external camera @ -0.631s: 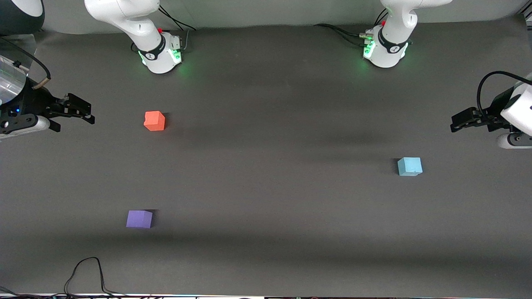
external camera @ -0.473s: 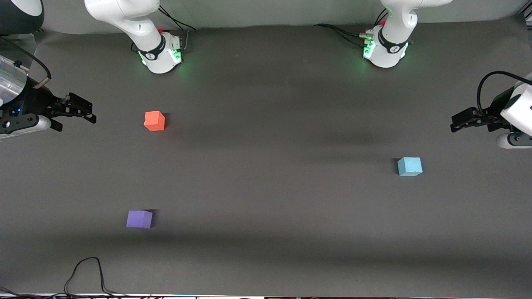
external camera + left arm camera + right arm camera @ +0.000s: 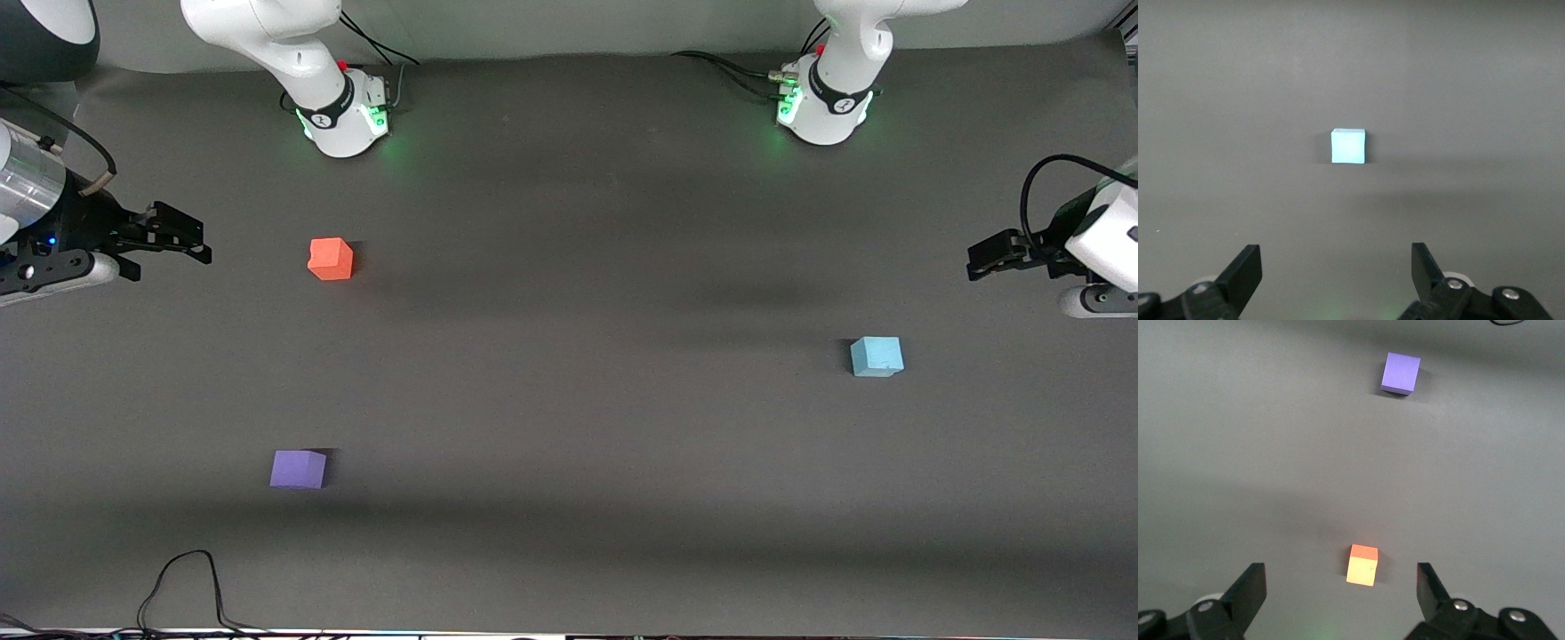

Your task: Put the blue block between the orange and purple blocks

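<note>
**Both claws spread and empty; three blocks apart on the desk**

Left claw (image 3: pixel 978 263): up in the air over the left arm's end of the desk (image 3: pixel 569 400), jaws spread wide, nothing between them. In the left wrist view the claw (image 3: pixel 1337 270) has the blue block (image 3: pixel 1349 146) ahead of its fingertips, centred on the gap and well clear of them. Block sits flat on the desk, untouched; in the front view it (image 3: pixel 877 356) lies near that claw.

Right claw (image 3: pixel 182 242): over the right arm's end of the desk, jaws spread, empty. Right wrist view: the claw (image 3: pixel 1341 587) has the orange block (image 3: pixel 1362 565) close ahead, between the lines of the two fingers. The purple block (image 3: pixel 1400 373) lies well apart from it, much farther from the claw.

Front view: orange block (image 3: pixel 331 259) near the right claw; purple block (image 3: pixel 298 468) nearer the front camera. Bare desk between them.

A black cable (image 3: pixel 182 587) loops at the desk edge nearest the front camera.
</note>
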You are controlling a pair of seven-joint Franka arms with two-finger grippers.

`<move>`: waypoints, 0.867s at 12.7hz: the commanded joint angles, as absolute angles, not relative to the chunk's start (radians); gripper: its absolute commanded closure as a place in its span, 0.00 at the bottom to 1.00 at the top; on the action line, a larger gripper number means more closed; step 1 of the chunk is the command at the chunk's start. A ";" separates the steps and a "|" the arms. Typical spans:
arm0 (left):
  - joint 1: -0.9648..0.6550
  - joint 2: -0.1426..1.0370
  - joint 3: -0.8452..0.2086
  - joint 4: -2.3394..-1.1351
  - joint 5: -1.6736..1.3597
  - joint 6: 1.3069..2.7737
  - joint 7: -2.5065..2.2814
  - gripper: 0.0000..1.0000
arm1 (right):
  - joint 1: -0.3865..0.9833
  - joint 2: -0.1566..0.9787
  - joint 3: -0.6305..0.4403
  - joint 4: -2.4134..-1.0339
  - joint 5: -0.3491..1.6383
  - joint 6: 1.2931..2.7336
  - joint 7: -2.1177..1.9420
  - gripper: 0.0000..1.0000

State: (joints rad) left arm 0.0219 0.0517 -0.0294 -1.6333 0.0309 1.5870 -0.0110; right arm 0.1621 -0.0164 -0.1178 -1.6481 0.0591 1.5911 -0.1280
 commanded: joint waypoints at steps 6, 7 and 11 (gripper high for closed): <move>0.040 0.066 -0.015 -1.658 0.037 1.660 0.063 0.00 | 0.172 -0.008 -0.120 -1.620 0.078 1.574 -0.127 0.00; 0.047 0.066 -0.015 -1.676 0.034 1.670 0.078 0.00 | 0.172 -0.011 -0.120 -1.623 0.078 1.574 -0.126 0.00; 0.051 0.067 -0.014 -1.915 0.026 1.897 0.086 0.00 | 0.172 -0.009 -0.120 -1.623 0.078 1.574 -0.127 0.00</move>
